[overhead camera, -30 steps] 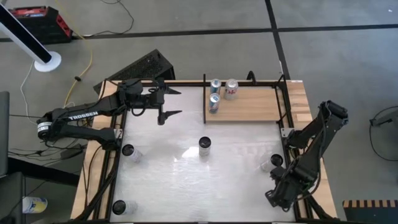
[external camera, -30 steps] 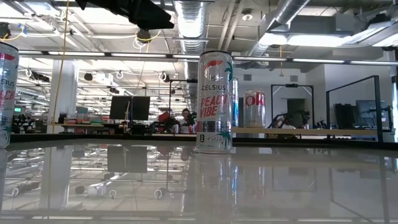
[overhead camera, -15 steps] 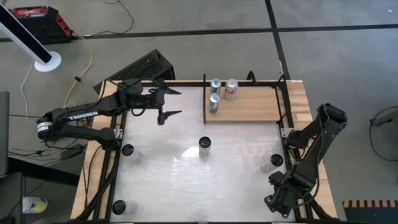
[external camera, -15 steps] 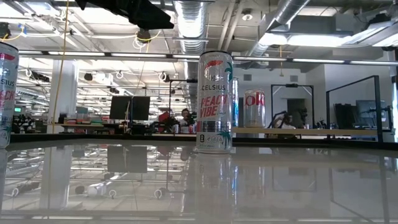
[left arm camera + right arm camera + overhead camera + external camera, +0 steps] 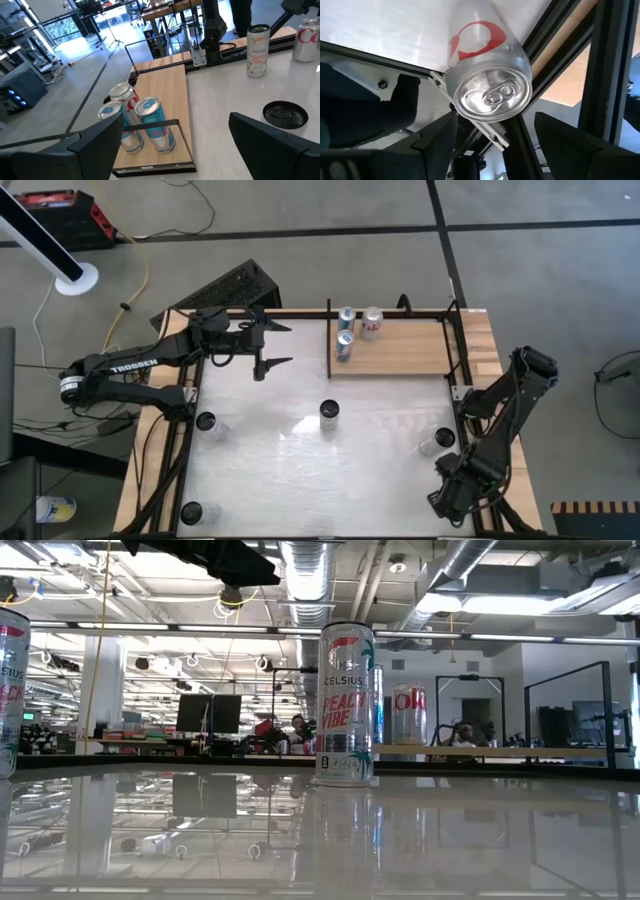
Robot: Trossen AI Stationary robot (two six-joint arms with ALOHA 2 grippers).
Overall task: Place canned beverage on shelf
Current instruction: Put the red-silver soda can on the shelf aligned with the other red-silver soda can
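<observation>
Little has changed over the last second: only the right arm has settled a touch lower at the table's right edge, well away from the shelf (image 5: 395, 345), and no can has moved. That shelf, a tan wood panel with black rails, sits at the far side of the table (image 5: 270, 480) and already carries three cans (image 5: 357, 328) clustered at its left end. The left gripper (image 5: 272, 345) hangs just off the shelf's left rail, holding nothing, its fingers spread wide as they were a second ago. Away from the shelf, the right gripper (image 5: 487, 145) has its fingers spread too, either side of a silver can with a red mark (image 5: 487, 85) standing near the table's right edge, not yet pinching it. A Celsius can (image 5: 329, 415) stands mid-table, in front of the shelf, and two more cans (image 5: 206, 423) stand along the left side. For the task this reads as a pause before a pickup: the right arm seems lined up on its can, with grasp, lift and carry to the shelf all ahead.
</observation>
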